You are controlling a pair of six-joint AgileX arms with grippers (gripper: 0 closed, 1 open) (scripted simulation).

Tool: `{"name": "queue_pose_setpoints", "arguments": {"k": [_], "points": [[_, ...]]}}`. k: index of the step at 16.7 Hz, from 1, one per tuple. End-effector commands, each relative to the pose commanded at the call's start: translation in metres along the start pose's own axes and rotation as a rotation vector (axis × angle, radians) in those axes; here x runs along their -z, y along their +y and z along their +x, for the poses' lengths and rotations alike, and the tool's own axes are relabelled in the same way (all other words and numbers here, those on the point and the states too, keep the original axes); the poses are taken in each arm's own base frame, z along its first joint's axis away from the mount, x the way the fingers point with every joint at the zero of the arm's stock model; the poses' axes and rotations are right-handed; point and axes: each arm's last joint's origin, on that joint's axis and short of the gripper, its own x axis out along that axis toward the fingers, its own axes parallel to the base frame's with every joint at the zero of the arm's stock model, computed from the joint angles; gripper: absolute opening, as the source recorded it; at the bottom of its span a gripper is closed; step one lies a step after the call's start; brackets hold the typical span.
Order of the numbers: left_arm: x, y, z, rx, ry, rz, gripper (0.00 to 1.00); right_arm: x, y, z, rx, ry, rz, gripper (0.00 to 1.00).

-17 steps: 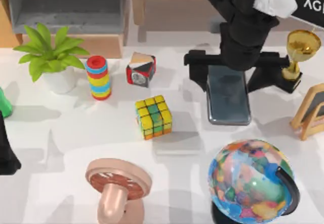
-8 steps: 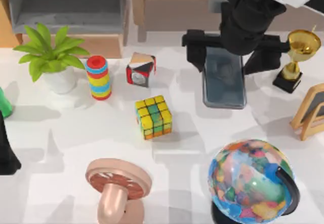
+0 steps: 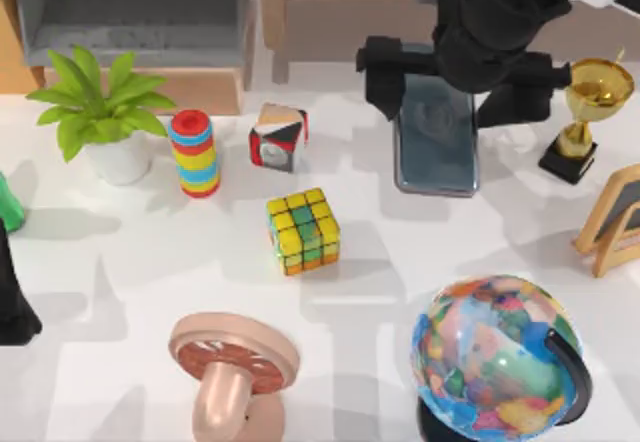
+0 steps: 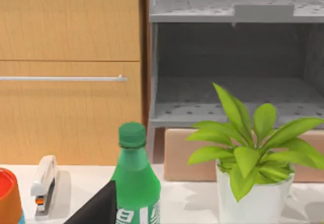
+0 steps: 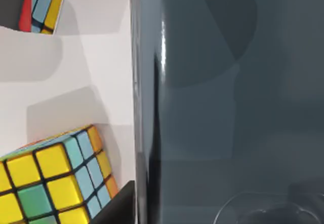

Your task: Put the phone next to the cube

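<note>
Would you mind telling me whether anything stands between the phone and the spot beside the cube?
Nothing visible does. The right gripper holds the phone over the table's right rear; bare table lies between it and the cube. The dial block stands behind the cube, off that line.

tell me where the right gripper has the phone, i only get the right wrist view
observer: The right gripper clamps the phone across its long edges, at the table's back right.
operator: and the cube
observer: The cube sits apart from it, to the top view's left and nearer the front.
operator: left arm in the way
observer: No, the left arm is parked at the table's left edge.
</note>
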Motion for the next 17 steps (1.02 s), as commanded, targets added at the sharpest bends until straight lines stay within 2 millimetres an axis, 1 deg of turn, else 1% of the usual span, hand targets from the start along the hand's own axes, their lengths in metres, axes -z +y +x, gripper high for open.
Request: {"name": "queue_pose_setpoints", "arguments": {"k": [5,9,13,17], "points": [[0.0,0.0,0.0,0.0,0.0,0.0,1.0,0.001,0.0,0.008,0.0,0.001,-0.001,0.0],[0.0,0.0,0.0,0.0,0.0,0.0,1.0,0.004,-0.002,0.026,0.019,0.033,-0.001,0.0],[0.0,0.0,0.0,0.0,0.0,0.0,1.0,0.012,-0.006,0.056,0.059,0.103,-0.001,0.0],[0.0,0.0,0.0,0.0,0.0,0.0,1.0,0.027,-0.015,0.098,0.121,0.212,-0.001,0.0]]}}
